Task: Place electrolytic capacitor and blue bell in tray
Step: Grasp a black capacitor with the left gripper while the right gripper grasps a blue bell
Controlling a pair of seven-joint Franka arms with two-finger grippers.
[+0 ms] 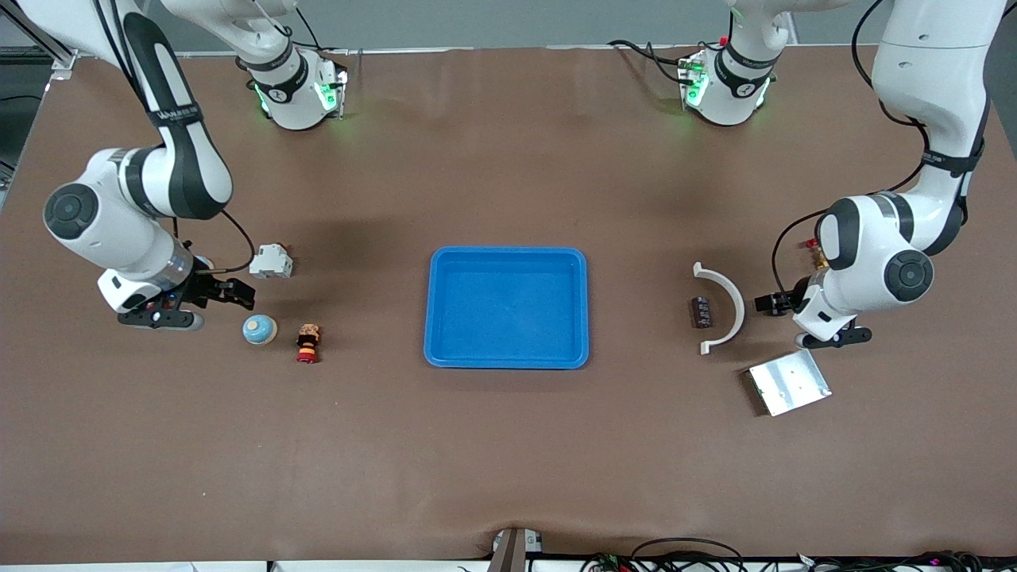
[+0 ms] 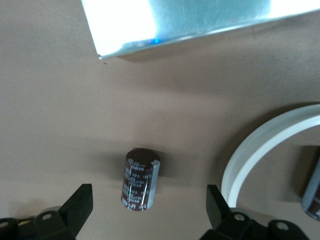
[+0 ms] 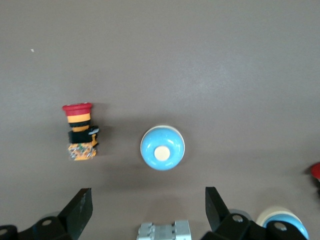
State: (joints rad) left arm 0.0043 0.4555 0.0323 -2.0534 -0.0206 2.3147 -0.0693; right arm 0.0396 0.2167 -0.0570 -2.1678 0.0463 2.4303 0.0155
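While both released, left gripper (image 2: 149, 207) near capacitor (image 2: 140, 179), right gripper (image 3: 148, 210) near bell (image 3: 162, 148), tray (image 1: 507, 257) well apart.

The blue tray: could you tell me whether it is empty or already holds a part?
Empty. The front view shows only bare blue floor inside the tray; the electrolytic capacitor and blue bell both lie on the table outside it.

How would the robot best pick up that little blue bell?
Probably from straight above, pinching the blue bell across its round dome: it sits upright and symmetric, with bare table on both sides. The open right gripper hangs near it; the red push button lies clear of it.
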